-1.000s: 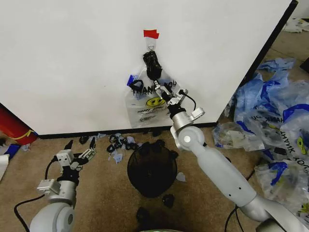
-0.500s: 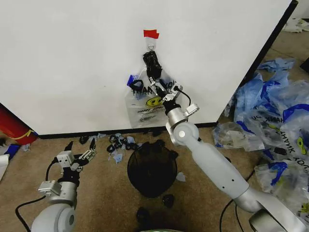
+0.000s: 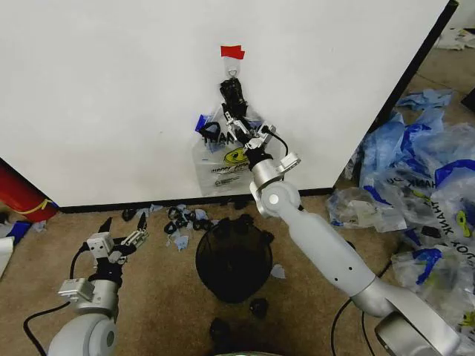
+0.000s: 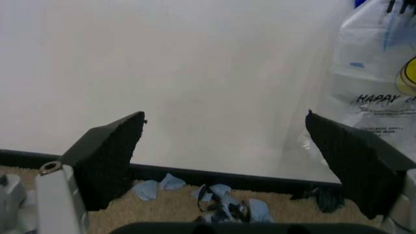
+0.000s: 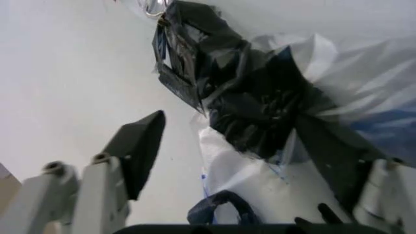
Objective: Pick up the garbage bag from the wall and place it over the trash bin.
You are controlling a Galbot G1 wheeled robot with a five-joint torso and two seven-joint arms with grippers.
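The garbage bag hangs flat on the white wall, a clear bag with a yellow smiley and black print. Its top is gathered into a dark bunch on the hook under the red tape. My right gripper is raised against the bag just below that bunch. In the right wrist view the right gripper is open, with the dark bunch between its fingers. The black mesh trash bin stands on the carpet below the bag. My left gripper waits open, low on the left, facing the wall.
Black clips and blue scraps litter the wall's base, and more clips lie in front of the bin. A heap of similar bags covers the floor at the right. A red object sits at the far left.
My right gripper has climbed up and to the left along the bag, from its printed middle to just under the dark bunch at the hook. The left arm has barely moved.
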